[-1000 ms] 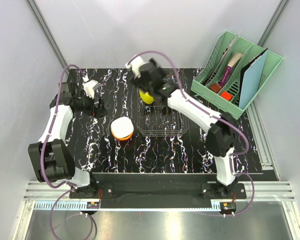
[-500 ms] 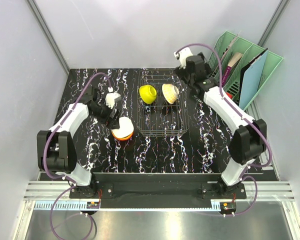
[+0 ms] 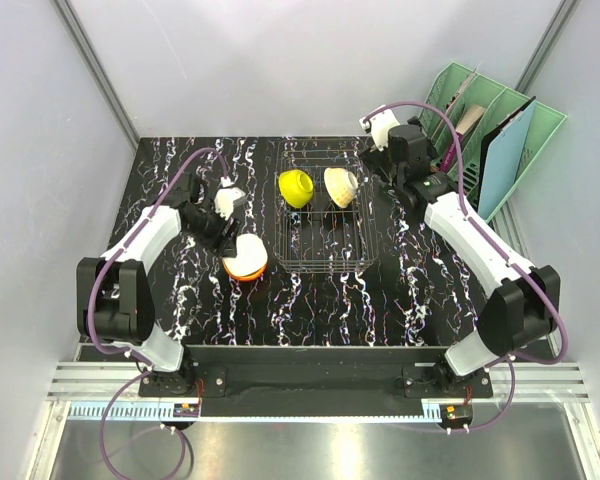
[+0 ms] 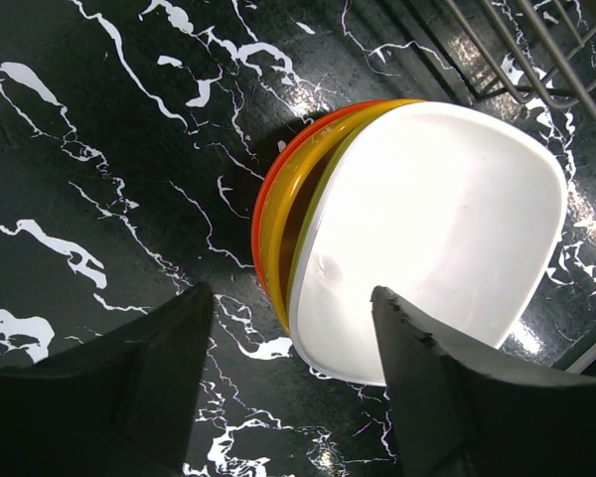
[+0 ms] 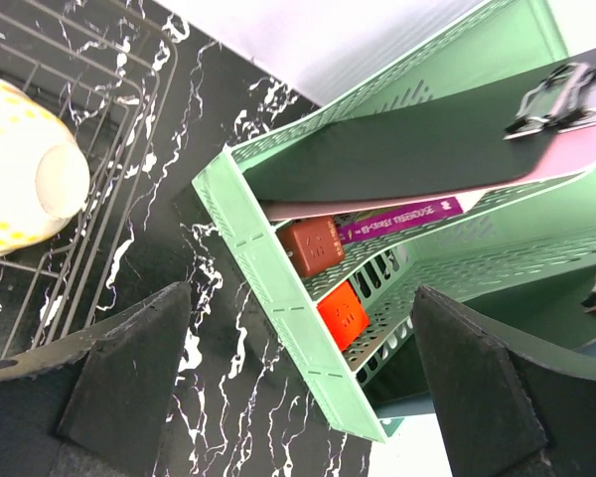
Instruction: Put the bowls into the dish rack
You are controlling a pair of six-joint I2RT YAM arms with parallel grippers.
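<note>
Straddling the rim of the stacked bowls (image 4: 427, 219) with my left gripper (image 4: 290, 298), jaws apart, perhaps touching; next: pinch, lift toward the dish rack (image 3: 325, 255). My right gripper (image 5: 298, 293) gapes empty.

Dish rack (image 3: 325, 262) rear: two bowls (image 3: 296, 187)

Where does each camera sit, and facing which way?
Top external: above, behind the robot, looking down on black marbled table; left arm and right arm show.
Left wrist: faces down at stacked white, yellow and orange bowls; left pincer shows.
Right wrist: faces the mint-green plastic file organiser; right pincer shows.
Shared: top external also shows that stack.
</note>
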